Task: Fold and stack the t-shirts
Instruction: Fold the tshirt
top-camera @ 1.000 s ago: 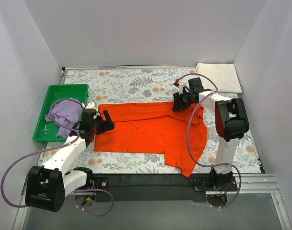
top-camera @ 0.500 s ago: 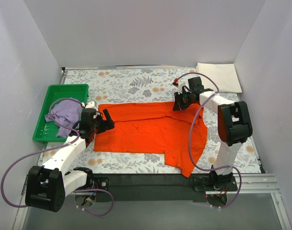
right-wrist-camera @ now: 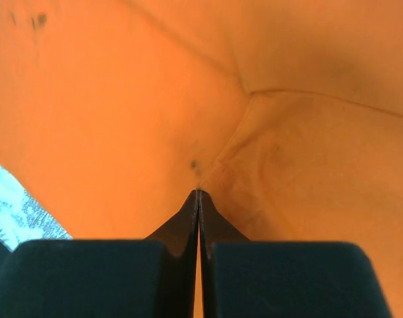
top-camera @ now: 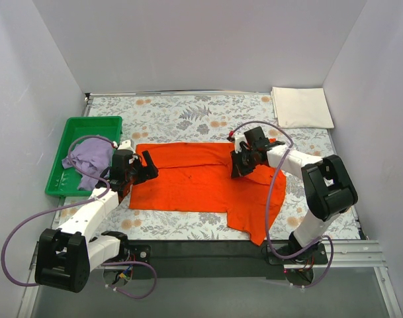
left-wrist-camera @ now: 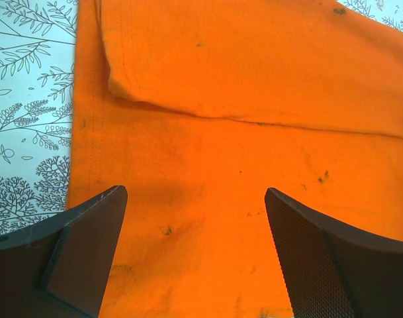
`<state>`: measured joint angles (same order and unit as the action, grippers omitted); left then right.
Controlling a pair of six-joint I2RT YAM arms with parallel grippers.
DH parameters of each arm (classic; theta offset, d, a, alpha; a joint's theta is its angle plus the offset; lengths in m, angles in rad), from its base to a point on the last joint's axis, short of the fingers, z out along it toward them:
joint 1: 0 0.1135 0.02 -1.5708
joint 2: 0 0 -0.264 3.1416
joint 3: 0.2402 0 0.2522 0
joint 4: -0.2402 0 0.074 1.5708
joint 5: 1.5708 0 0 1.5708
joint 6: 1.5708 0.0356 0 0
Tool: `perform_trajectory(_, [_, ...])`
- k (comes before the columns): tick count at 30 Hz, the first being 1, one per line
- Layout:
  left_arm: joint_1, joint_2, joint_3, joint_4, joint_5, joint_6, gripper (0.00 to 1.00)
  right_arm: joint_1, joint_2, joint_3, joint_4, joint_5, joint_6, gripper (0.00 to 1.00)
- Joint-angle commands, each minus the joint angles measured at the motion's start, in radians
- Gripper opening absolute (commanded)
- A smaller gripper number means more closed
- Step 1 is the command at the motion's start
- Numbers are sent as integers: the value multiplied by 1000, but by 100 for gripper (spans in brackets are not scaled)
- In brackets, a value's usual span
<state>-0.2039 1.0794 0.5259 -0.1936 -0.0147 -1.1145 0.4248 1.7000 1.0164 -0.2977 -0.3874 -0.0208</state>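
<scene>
Right hand (top-camera: 239, 167) clamped shut on pinched fold of orange t-shirt (top-camera: 194, 185), toward its right side. Left hand (top-camera: 147, 169) held wide open, empty, over orange t-shirt's left edge.

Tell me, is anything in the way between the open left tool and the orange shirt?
Nothing visible does. The left tool hangs open over the orange shirt, near the cloth's left edge, and only bare cloth shows beneath it.

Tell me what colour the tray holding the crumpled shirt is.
The tray is green, clearest in the top external view.
</scene>
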Motion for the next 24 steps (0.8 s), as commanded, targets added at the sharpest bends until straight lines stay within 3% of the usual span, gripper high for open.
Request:
perform_trajectory(1, [3, 2, -3, 20, 4, 15, 79, 28, -57, -64, -23, 39, 110, 3])
perform_trajectory(6, [3, 4, -3, 23, 7, 15, 79, 48, -106, -33, -116, 28, 104, 16])
perform_trajectory(10, [1, 2, -1, 22, 5, 12, 79, 43, -157, 34, -164, 180, 65, 36])
perform_trajectory(12, [3, -1, -1, 17, 1, 2, 79, 26, -168, 68, -166, 257, 71, 41])
perform_trajectory(14, [3, -3, 19, -1, -22, -42, 78, -33, -163, 91, -164, 341, 103, 43])
perform_trajectory(18, [3, 42, 114, -10, -85, -105, 77, -237, -102, 177, -135, 332, 174, 43])
perform_trajectory(24, [23, 319, 322, 5, -94, -100, 75, -414, 30, 269, -48, 202, 277, 43])
